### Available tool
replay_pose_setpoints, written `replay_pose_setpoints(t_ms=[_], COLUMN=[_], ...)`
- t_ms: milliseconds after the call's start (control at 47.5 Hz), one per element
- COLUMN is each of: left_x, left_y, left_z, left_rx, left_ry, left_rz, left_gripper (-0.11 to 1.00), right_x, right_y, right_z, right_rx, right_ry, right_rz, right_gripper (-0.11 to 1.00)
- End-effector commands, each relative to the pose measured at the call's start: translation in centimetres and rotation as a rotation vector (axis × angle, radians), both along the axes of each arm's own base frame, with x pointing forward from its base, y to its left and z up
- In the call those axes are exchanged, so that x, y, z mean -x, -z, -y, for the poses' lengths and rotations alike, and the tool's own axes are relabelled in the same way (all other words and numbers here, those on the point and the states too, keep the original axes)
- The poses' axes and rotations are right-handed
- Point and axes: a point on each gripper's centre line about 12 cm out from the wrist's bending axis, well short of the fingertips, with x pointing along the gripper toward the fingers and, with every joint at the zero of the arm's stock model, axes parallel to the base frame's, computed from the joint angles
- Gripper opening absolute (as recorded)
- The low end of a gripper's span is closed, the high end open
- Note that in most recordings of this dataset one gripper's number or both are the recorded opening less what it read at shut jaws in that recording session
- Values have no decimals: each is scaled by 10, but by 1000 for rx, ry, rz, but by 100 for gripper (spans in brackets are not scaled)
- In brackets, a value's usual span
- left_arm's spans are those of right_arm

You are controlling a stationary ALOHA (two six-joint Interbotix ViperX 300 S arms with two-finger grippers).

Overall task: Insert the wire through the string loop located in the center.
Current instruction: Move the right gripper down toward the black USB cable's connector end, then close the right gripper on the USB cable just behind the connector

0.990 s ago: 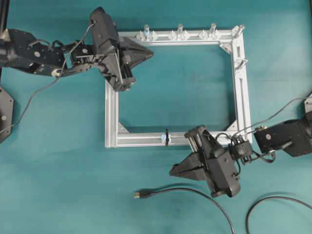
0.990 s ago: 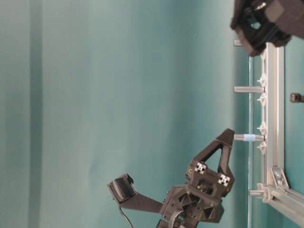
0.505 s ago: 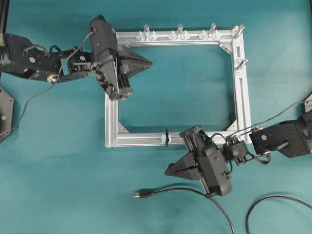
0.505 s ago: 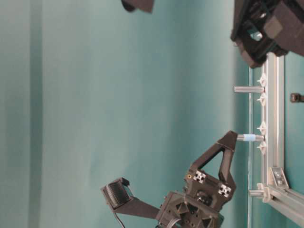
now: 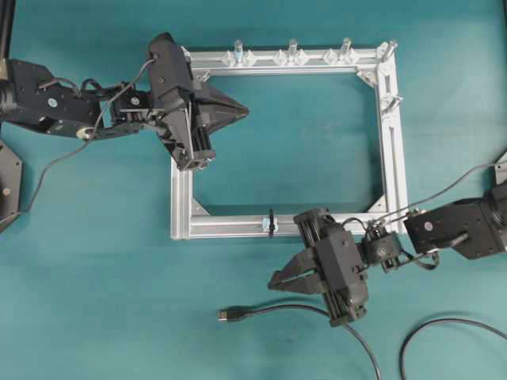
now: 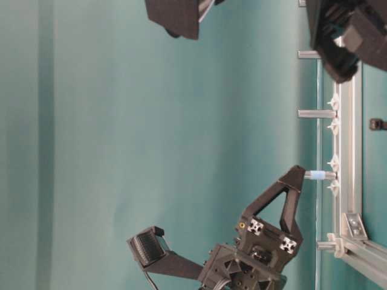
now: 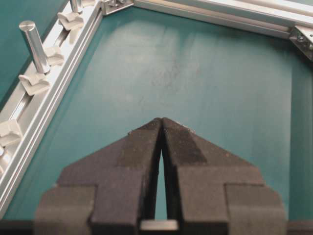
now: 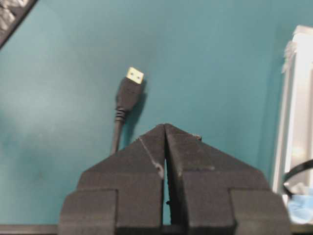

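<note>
The wire point(image 5: 317, 311) lies on the table point(image 5: 95, 301) near the frame point(image 5: 392, 142), long axis left-right, plug point(image 5: 230, 315) pointing left. The string loop point(image 5: 271, 223) encircles the near frame bar. Right end effector point(image 5: 273, 283) is clenched, empty, above the wire. Left end effector point(image 5: 244, 109) is clenched, empty.

In the overhead view, the wire point(image 5: 317, 310) is passing under the right gripper point(image 5: 275, 282) and running off the bottom edge of the frame. In the right wrist view, the string loop point(image 8: 297, 172) is being cut off by the right edge at lower right; only a black arc is showing. In the table-level view, the right gripper point(image 6: 338, 57) is being cropped by the top right corner, hiding its fingertips.
</note>
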Motion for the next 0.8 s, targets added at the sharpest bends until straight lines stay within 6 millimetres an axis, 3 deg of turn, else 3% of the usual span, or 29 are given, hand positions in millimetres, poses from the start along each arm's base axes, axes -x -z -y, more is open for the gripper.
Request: replay_pose_setpoints(t_ms=[0, 126, 316, 779], left_x=[-2, -1, -1, 0], left_y=[-14, -13, -13, -10], left_z=[0, 0, 0, 1], left_rx=[-3, -2, -1, 4], left_ry=[1, 0, 0, 1], left_rz=[40, 41, 39, 18], left_gripper=[0, 0, 0, 0], right_x=[-4, -3, -6, -21], right_y=[-12, -11, -7, 15], right_z=[-9, -15, -17, -39], right_rx=[-32, -51, -24, -2], right_ry=[-9, -11, -9, -44], right_rz=[29, 1, -70, -116], right_gripper=[0, 7, 55, 55])
